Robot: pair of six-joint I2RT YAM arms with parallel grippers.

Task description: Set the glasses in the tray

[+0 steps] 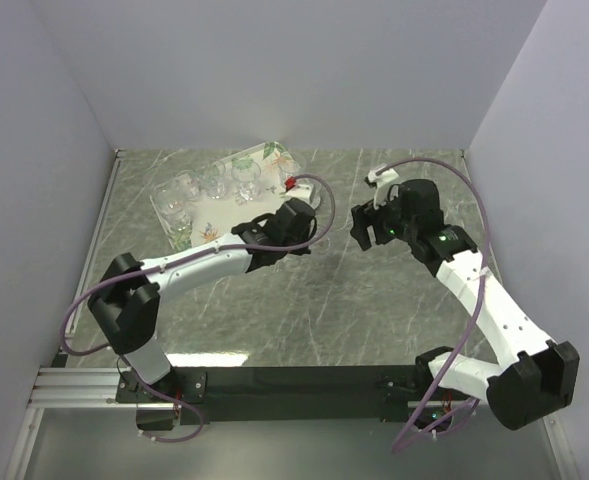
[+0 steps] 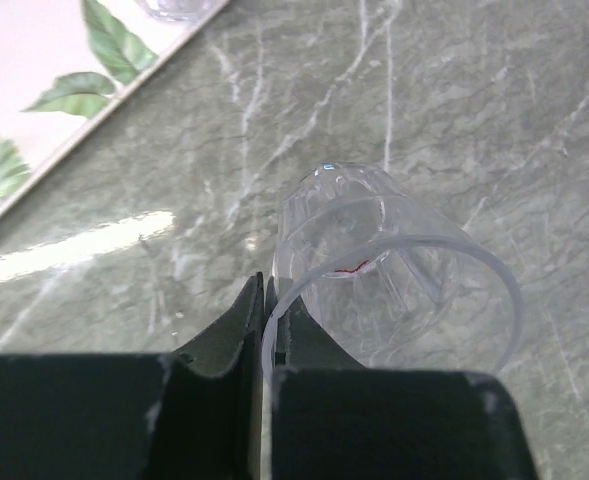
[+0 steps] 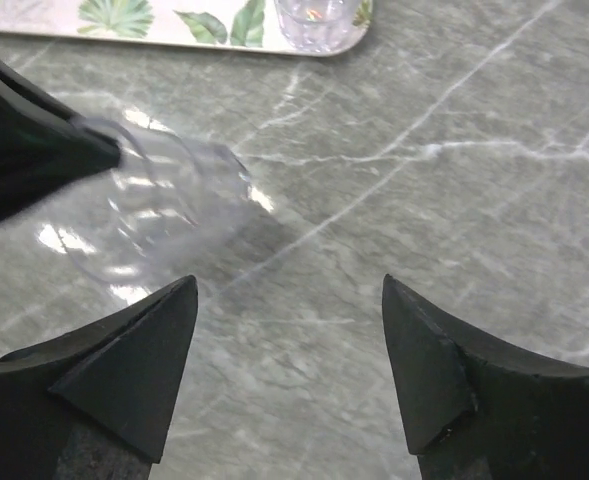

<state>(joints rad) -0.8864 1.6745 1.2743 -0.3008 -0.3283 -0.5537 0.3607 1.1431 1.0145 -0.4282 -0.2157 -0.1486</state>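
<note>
A clear glass [image 2: 384, 270] lies tilted just above the marble table, and my left gripper [image 2: 267, 285] is shut on its rim. In the right wrist view the same glass [image 3: 164, 210] hangs from the left gripper's dark fingers [image 3: 34, 150]. My right gripper [image 3: 289, 290] is open, empty and a little to the right of that glass. From above, the left gripper [image 1: 312, 220] and the right gripper [image 1: 358, 228] face each other near mid-table. The leaf-printed tray [image 1: 272, 158] sits at the back left with several glasses [image 1: 214, 182] in it.
The tray's near corner [image 2: 34, 80] is close to the left gripper's upper left. One glass [image 3: 319, 20] stands at the tray edge [image 3: 174, 25]. Grey walls enclose the table on three sides. Purple cables loop over both arms.
</note>
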